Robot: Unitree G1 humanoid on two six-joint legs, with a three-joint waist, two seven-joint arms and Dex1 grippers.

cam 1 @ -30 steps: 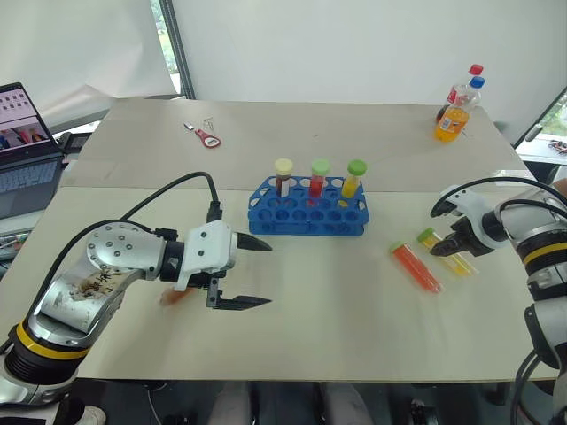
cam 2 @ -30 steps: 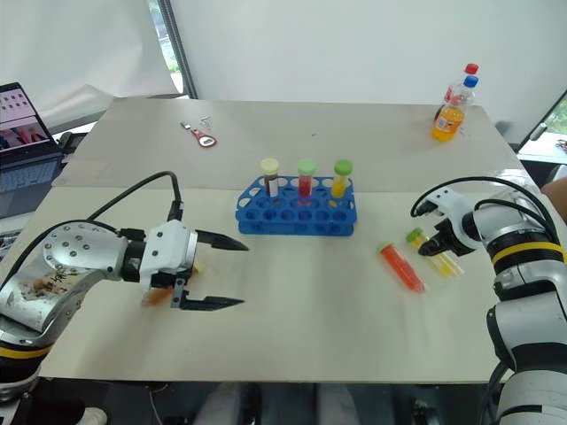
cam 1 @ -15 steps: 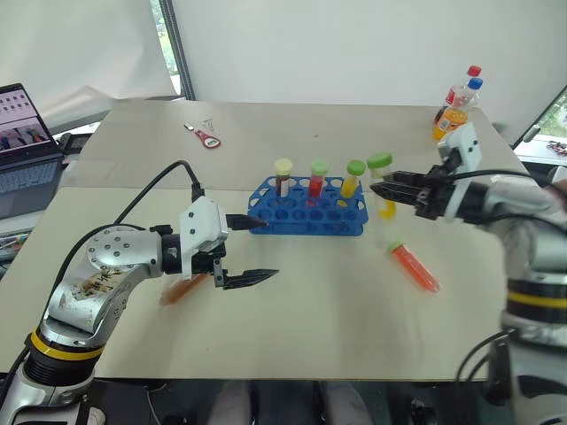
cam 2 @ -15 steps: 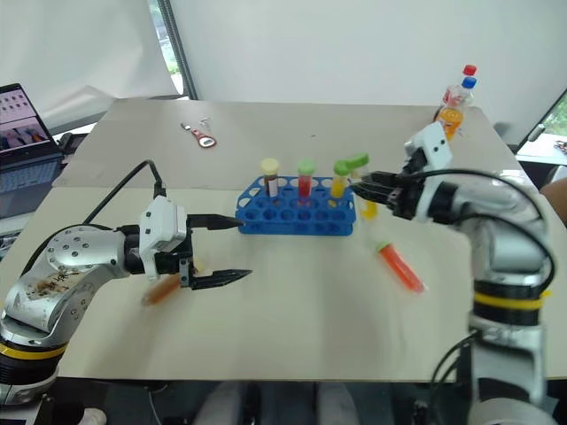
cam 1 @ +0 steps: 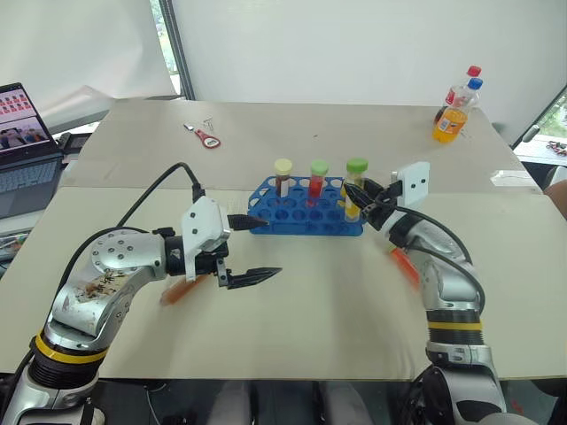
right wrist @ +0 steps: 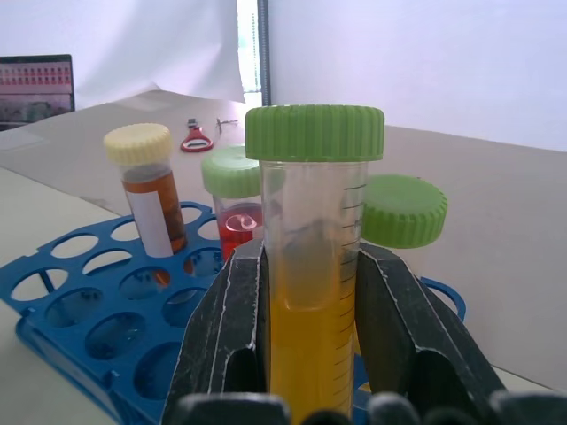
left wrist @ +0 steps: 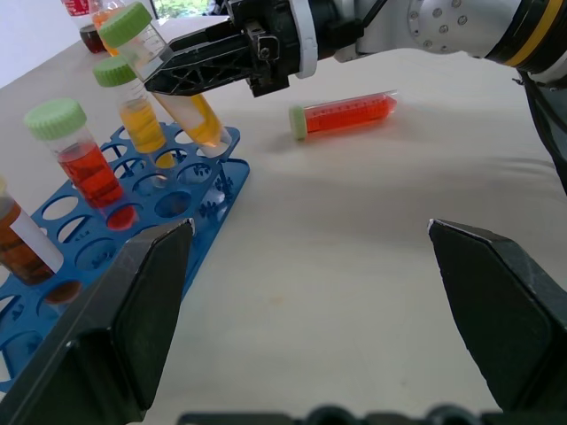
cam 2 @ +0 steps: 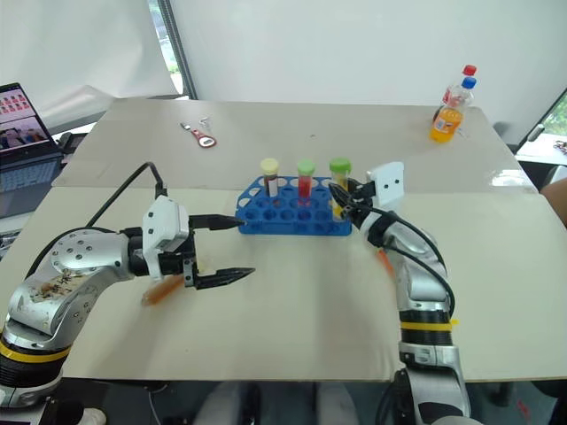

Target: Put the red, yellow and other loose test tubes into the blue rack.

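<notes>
Right gripper [left wrist: 190,71]: we pinch a green-capped yellow tube [right wrist: 312,266] over the right end of the blue rack [cam 1: 306,215]
Left gripper [cam 1: 252,248]: jaws spread, empty, near the rack's left end
Loose tube: an orange tube [left wrist: 344,115] lies right of the rack
Risk: we judge the held tube could catch a hole's rim or knock the standing tubes [cam 1: 319,181]

A pale beige worktop [cam 1: 310,310] carried the blue rack [cam 1: 306,216] near its middle. An orange-red tube [left wrist: 342,115] lay flat on it to the rack's right, another orange tube [cam 1: 180,289] to its left. Far back stood drink bottles [cam 1: 456,108], and a small red tool [cam 1: 206,136] lay there too.
</notes>
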